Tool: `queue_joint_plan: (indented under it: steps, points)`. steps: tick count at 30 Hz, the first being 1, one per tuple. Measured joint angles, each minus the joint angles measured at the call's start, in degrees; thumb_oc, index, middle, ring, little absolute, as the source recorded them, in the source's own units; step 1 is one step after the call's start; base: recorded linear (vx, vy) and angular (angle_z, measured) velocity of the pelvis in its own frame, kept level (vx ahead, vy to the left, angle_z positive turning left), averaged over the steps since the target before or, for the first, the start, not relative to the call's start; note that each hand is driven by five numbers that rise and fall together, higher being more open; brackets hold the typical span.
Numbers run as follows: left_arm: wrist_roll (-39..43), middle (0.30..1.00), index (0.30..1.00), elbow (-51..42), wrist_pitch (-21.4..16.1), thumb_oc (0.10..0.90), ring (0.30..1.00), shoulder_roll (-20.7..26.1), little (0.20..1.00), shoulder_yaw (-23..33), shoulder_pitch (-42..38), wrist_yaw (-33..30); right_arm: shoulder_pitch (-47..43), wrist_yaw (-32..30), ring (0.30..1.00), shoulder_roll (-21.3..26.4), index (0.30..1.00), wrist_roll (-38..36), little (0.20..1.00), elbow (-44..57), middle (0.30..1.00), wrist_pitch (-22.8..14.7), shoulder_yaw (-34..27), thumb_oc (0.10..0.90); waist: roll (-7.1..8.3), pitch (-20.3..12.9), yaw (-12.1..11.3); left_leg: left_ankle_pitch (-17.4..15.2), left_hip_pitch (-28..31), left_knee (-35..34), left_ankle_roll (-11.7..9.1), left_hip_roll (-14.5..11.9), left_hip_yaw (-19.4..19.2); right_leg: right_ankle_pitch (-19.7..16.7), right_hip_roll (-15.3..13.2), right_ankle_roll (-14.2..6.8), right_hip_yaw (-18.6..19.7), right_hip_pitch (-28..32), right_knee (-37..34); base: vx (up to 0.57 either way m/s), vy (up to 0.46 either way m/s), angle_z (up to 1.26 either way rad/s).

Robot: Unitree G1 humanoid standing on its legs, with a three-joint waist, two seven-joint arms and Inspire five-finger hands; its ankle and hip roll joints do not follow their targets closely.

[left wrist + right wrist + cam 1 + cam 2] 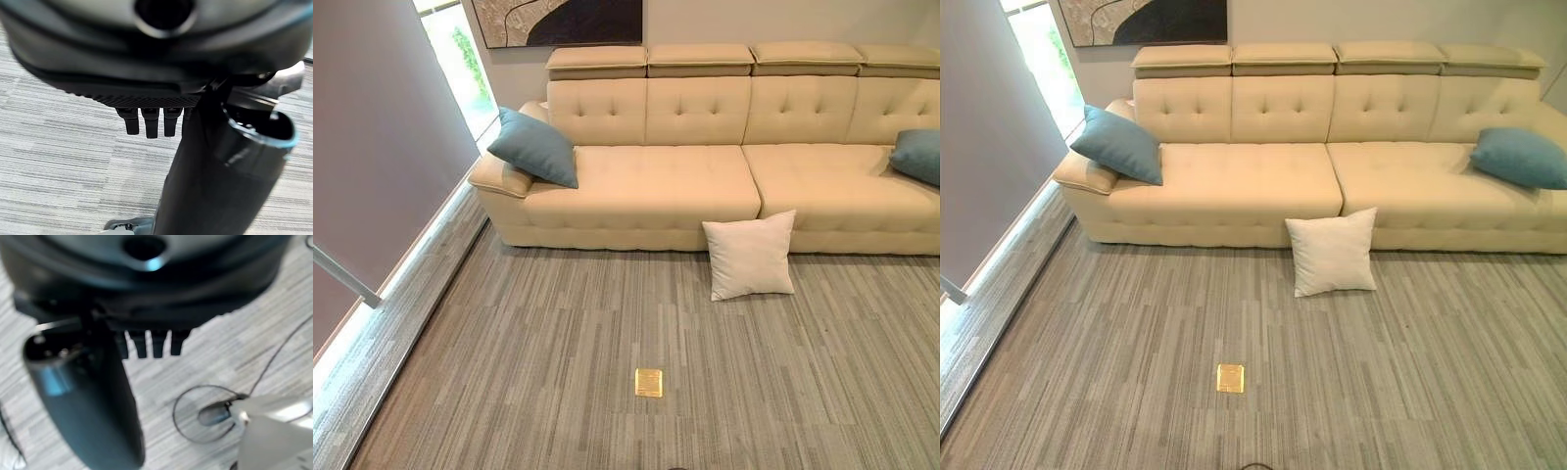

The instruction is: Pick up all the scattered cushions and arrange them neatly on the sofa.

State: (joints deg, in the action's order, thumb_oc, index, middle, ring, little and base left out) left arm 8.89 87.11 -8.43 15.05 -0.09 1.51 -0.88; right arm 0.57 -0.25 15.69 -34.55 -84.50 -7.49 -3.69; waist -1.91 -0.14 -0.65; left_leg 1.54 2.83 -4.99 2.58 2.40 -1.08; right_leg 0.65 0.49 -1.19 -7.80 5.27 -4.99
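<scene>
A white cushion (750,256) stands on the carpet, leaning against the front of the cream sofa (656,186) near its middle. One teal cushion (533,147) rests on the sofa's left armrest end, and another teal cushion (1522,157) lies at the right end of the seat. My left hand (151,120) hangs over the grey carpet with straight fingers and holds nothing. My right hand (146,343) likewise hangs over the carpet, fingers straight, nothing in it. Both hands are well away from the cushions.
A small brass floor plate (649,382) sits in the carpet in front of me. A grey wall (382,147) and a bright window strip run along the left side. A dark picture (558,22) hangs above the sofa.
</scene>
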Motion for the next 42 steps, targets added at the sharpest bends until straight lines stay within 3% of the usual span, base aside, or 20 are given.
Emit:
queue_joint_plan:
  steps: [4, 14, 18, 21, 22, 23, 24, 26, 27, 28, 29, 30, 33, 36, 38, 39, 42]
  points:
    - [-0.01, 0.9, 0.9, -0.65, -0.18, 0.8, 0.9, -0.07, 0.9, -0.35, -0.08, -0.26, -0.08, -0.01, 0.9, -0.63, 0.9, 0.23, 0.9, 1.28, 0.9, -0.29, 1.22, 0.8, -0.03, 0.04, -0.01, 0.0, -0.12, 0.0, 0.0, 0.0, 0.02, -0.12, 0.01, 0.04, -0.07, 0.01, -0.22, 0.0, -0.023, 0.0]
    - [-4.6, 0.9, 0.9, -2.3, -0.36, 0.8, 0.9, -1.98, 0.9, -7.91, 0.04, -1.18, -0.44, 0.14, 0.9, -1.44, 0.9, 1.92, 0.9, 2.25, 0.9, -0.48, 3.65, 0.8, -0.18, 0.44, -0.05, 0.12, -0.9, 0.0, -0.16, 0.12, 1.13, -0.1, -0.04, 0.06, -1.42, -0.27, -0.25, 0.02, -0.03, 0.06]
    - [-5.21, 0.9, 0.9, -2.59, -0.52, 0.8, 0.9, -2.77, 0.9, -8.41, 0.13, -1.14, -0.5, 1.14, 0.9, -1.69, 0.9, 4.6, 0.9, 2.24, 0.9, -0.22, 6.59, 0.8, -0.06, 0.76, -0.07, 0.2, -1.1, 0.01, -0.26, 0.13, 1.39, -0.09, -0.04, 0.08, -1.63, -0.15, -0.26, 0.02, -0.032, 0.04]
    - [-6.73, 0.9, 0.9, -3.06, -1.27, 0.8, 0.9, -2.86, 0.9, -8.89, 0.0, -1.61, -1.11, 1.04, 0.9, -1.86, 0.9, 12.13, 0.9, 3.02, 0.9, -0.07, 12.54, 0.8, 0.43, 1.72, -0.25, 0.26, -2.45, 0.92, -0.35, 0.24, 2.14, -0.06, -0.05, 0.05, -2.46, -0.24, -0.26, -0.08, -0.077, 0.19]
    - [-6.88, 0.9, 0.9, -3.95, -1.4, 0.8, 0.9, -2.81, 0.9, -8.99, -1.29, -2.22, -1.37, 1.18, 0.9, -1.87, 0.9, 15.44, 0.9, 4.08, 0.9, 0.22, 14.64, 0.8, 0.11, 2.68, -0.45, 0.39, -5.89, 3.49, -0.76, 0.55, 3.58, 0.03, 0.23, -0.08, -3.45, -1.91, -0.21, -0.18, -0.066, 0.46]
    - [-6.92, 0.9, 0.9, -4.23, -1.52, 0.8, 0.9, -2.85, 0.9, -9.03, -2.64, -2.3, -2.21, 1.16, 0.9, -1.89, 0.9, 16.09, 0.9, 4.23, 0.9, 0.28, 14.63, 0.8, 0.91, 3.25, -1.0, 0.64, -8.49, 5.61, -1.35, 0.87, 4.21, 0.03, 0.02, -0.3, -4.13, -3.21, -0.14, -0.22, -0.044, 0.62]
    - [-6.92, 0.9, 0.9, -5.29, -1.68, 0.8, 0.9, -2.87, 0.9, -9.02, -5.21, -2.35, -4.06, 1.16, 0.9, -1.8, 0.9, 17.15, 0.9, 4.29, 0.9, 0.48, 14.43, 0.8, 1.23, 6.1, -2.24, 2.62, -11.29, 7.63, -4.22, 1.53, 5.1, -1.28, -0.96, 0.26, -5.26, -4.79, -0.19, -0.15, -0.017, 0.68]
    - [-7.21, 0.9, 0.9, -5.51, -1.99, 0.8, 0.9, -2.81, 0.9, -9.57, -8.7, -3.3, -5.76, 1.03, 0.9, -1.59, 0.9, 18.46, 0.9, 4.53, 0.9, 0.43, 14.51, 0.8, 3.04, 9.18, -1.89, 6.05, -16.72, 12.52, -9.36, 3.69, 4.93, -2.39, -3.41, 1.6, -9.85, -6.15, -0.29, -0.01, 0.031, 1.01]
    - [-7.35, 0.9, 0.9, -5.69, -2.07, 0.8, 0.9, -2.46, 0.9, -10.37, -9.09, -3.69, -6.61, 0.99, 0.9, -1.57, 0.9, 19.32, 0.9, 4.39, 0.9, 0.57, 14.57, 0.8, 3.91, 10.06, -2.25, 5.66, -18.32, 13.49, -9.21, 3.45, 1.13, -2.49, -4.35, 2.2, -11.75, -6.18, -0.32, 0.17, 0.128, 1.17]
    - [-8.12, 0.9, 0.9, -5.69, -2.14, 0.8, 0.9, -1.81, 0.9, -10.56, -8.51, -3.92, -6.59, 0.71, 0.9, -1.24, 0.9, 20.17, 0.9, 4.43, 0.9, 0.48, 14.35, 0.8, 4.2, 10.24, -2.32, 4.55, -18.87, 13.13, -7.22, 0.63, -4.14, -1.1, -3.95, 2.56, -13.85, -5.67, -0.68, 0.25, 0.181, 0.94]
    - [-8.63, 0.9, 0.9, -5.53, -2.14, 0.8, 0.9, -1.52, 0.9, -10.55, -8.11, -3.91, -6.38, 0.43, 0.9, -1.05, 0.9, 20.27, 0.9, 4.46, 0.9, 0.41, 14.42, 0.8, 3.78, 10.08, -2.45, 4.49, -18.81, 12.07, -7.18, -0.87, -6.06, -0.95, -3.42, 2.61, -14.36, -5.42, -0.53, 0.29, 0.222, 0.71]
    - [-9.16, 0.9, 0.9, -5.47, -2.14, 0.8, 0.9, -1.37, 0.9, -10.55, -7.41, -3.85, -7.38, -0.11, 0.9, -0.8, 0.9, 20.27, 0.9, 4.69, 0.9, 0.43, 14.08, 0.8, 3.5, 10.01, -3.46, 4.55, -18.99, 9.95, -7.39, -3.03, -6.55, -0.11, -2.77, 1.25, -14.71, -5.36, -0.32, 0.27, 0.22, 0.29]
    - [-9.48, 0.9, 0.9, -4.17, -1.6, 0.8, 0.9, -2.24, 0.9, -9.2, -4.39, -3.36, -7.82, -0.17, 0.9, -0.68, 0.9, 20.34, 0.9, 5.12, 0.9, 0.07, 13.95, 0.8, 3.66, 9.87, -4.87, 4.79, -17.59, 2.54, -6.95, -4.56, -5.97, -0.29, -1.7, -0.94, -13.82, -4.45, -0.27, 0.33, 0.255, -0.15]
    - [-10.24, 0.9, 0.9, -0.88, -0.24, 0.8, 0.9, -3.99, 0.9, -7.95, -1.29, -1.97, -6.77, -0.11, 0.9, -0.92, 0.9, 20.54, 0.9, 6.06, 0.9, -0.55, 13.37, 0.8, 3.44, 8.78, -4.89, 6.05, -15.36, 1.22, -5.04, -4.04, -6.18, 0.89, -1.58, -1.56, -13.84, -1.96, -0.29, 0.35, 0.3, -0.16]
    - [-11.09, 0.9, 0.9, 0.01, 0.32, 0.8, 0.9, -3.76, 0.9, -8.03, 0.12, -2.12, -5.42, -0.12, 0.9, -2.32, 0.9, 20.59, 0.9, 6.4, 0.9, 0.07, 13.38, 0.8, 5.16, 6.86, -5.02, 7.24, -12.86, -0.16, -0.9, -2.39, -6.4, 2.46, -3.12, -1.88, -13.85, -1.46, 2.0, 0.32, 0.362, 0.07]
    - [-11.36, 0.9, 0.9, 0.0, 0.72, 0.8, 0.9, -3.4, 0.9, -8.1, 0.44, -1.98, -4.58, -0.09, 0.9, -3.22, 0.9, 20.6, 0.9, 6.43, 0.9, 0.35, 13.39, 0.8, 5.79, 6.44, -4.81, 5.92, -11.52, -0.27, 0.78, -1.52, -6.4, 4.73, -5.03, -2.57, -13.89, -2.11, 6.9, 0.29, 0.375, 0.17]
    - [-11.89, 0.9, 0.9, -1.99, 0.33, 0.8, 0.9, -2.61, 0.9, -10.6, 0.73, -2.26, -3.44, 0.35, 0.9, -5.27, 0.9, 20.75, 0.9, 7.4, 0.9, 0.66, 14.27, 0.8, 5.62, 4.48, -5.0, 3.33, -7.12, -0.11, 2.5, 0.01, -7.1, 8.38, -10.22, -2.28, -13.9, -6.06, 24.38, 0.32, 0.372, -0.01]
